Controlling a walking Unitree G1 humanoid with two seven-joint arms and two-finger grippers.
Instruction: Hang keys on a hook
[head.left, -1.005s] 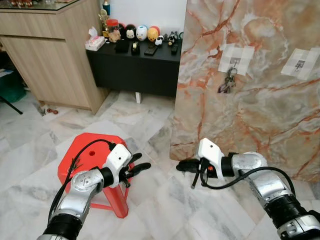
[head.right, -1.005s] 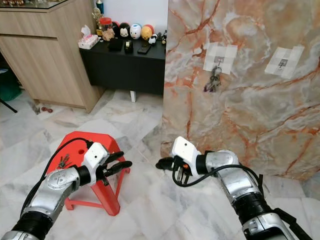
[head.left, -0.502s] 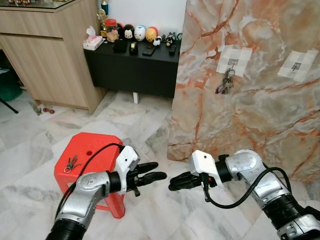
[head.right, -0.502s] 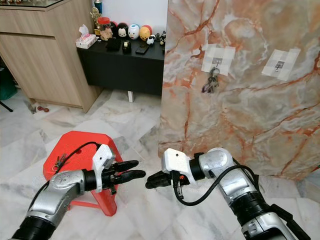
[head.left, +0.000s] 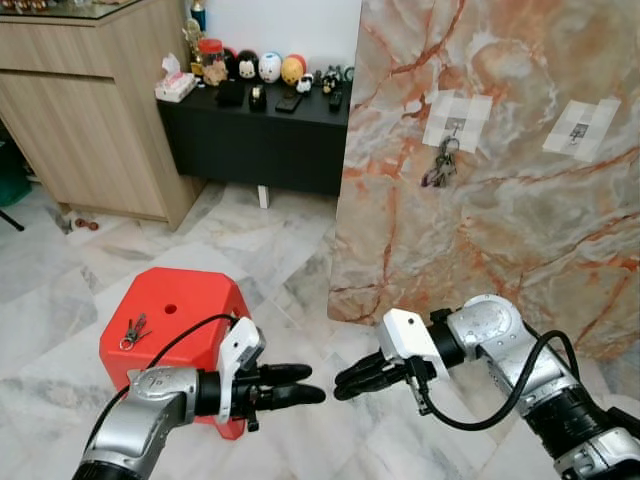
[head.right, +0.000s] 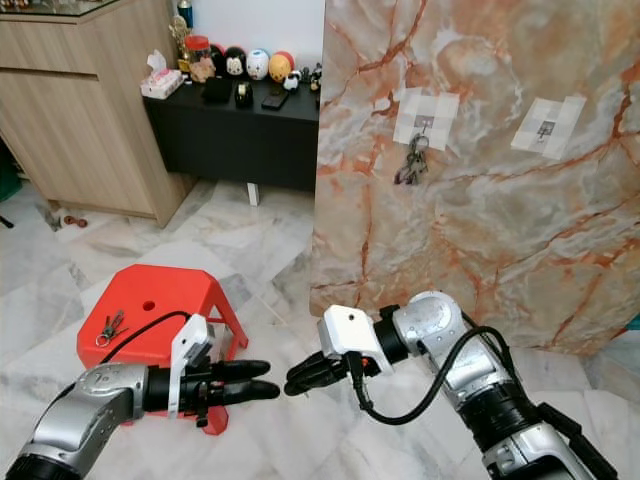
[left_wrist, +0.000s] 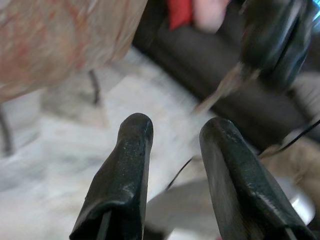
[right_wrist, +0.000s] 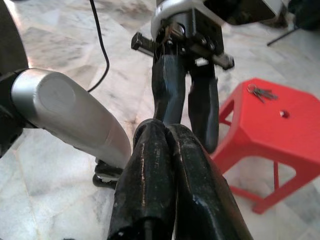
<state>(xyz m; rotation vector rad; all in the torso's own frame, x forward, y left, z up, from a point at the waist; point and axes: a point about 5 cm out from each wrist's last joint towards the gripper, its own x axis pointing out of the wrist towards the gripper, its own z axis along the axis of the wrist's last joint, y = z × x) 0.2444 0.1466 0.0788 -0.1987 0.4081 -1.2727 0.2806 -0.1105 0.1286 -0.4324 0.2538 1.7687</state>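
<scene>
Pre-grasp step: with the keys (head.left: 132, 331) lying on the red stool (head.left: 200, 310), the left end effector (head.left: 296, 384), fingers slightly spread, must reach them, while the right end effector (head.left: 350, 378) stays pressed together, then target the free hook (head.left: 579, 131).

We see left wrist view all blurry. Keys on stool (head.left: 132, 331) too small for us to count.

A: What's far left?
B: Wooden cabinet (head.left: 95, 110). Right of it a black sideboard (head.left: 262, 140) carrying round figurines (head.left: 270, 68) and a tissue box (head.left: 175, 84).
A: Right side?
B: Marble panel (head.left: 500, 190). Marble floor (head.left: 90, 270) throughout.
</scene>
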